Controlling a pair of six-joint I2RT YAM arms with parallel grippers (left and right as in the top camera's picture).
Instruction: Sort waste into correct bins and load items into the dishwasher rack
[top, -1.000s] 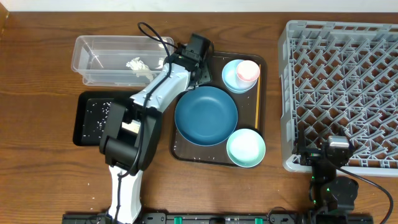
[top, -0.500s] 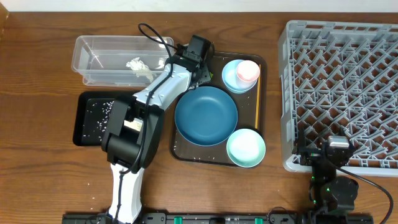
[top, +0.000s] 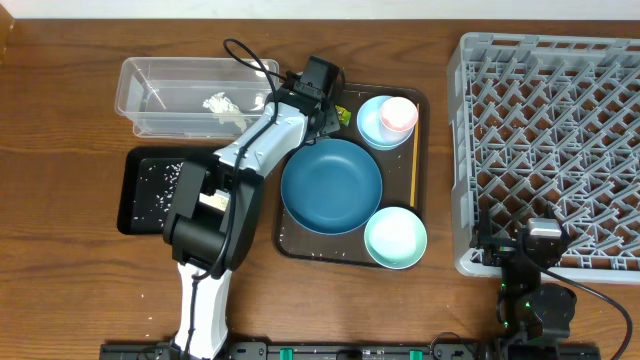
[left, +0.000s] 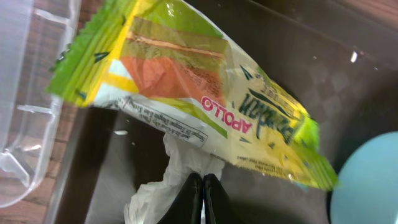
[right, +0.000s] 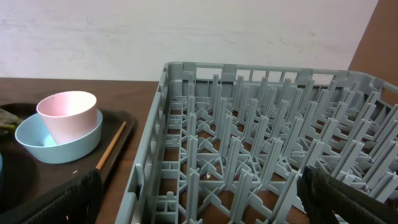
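Left wrist view: your left hand (left: 202, 186) has brought its fingers together since a second ago, the arm otherwise unmoved at the brown tray's (top: 300, 238) back-left corner. Crumpled tissue (left: 163, 190) touches the tips; you cannot tell if it is pinched. The wrapper (left: 199, 93) on it reads "APOLLO". Your right hand (right: 202, 200) stands apart, well right of the tray.

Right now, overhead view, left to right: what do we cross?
clear tub → dark blue bowl → orange stick → dishwasher rack
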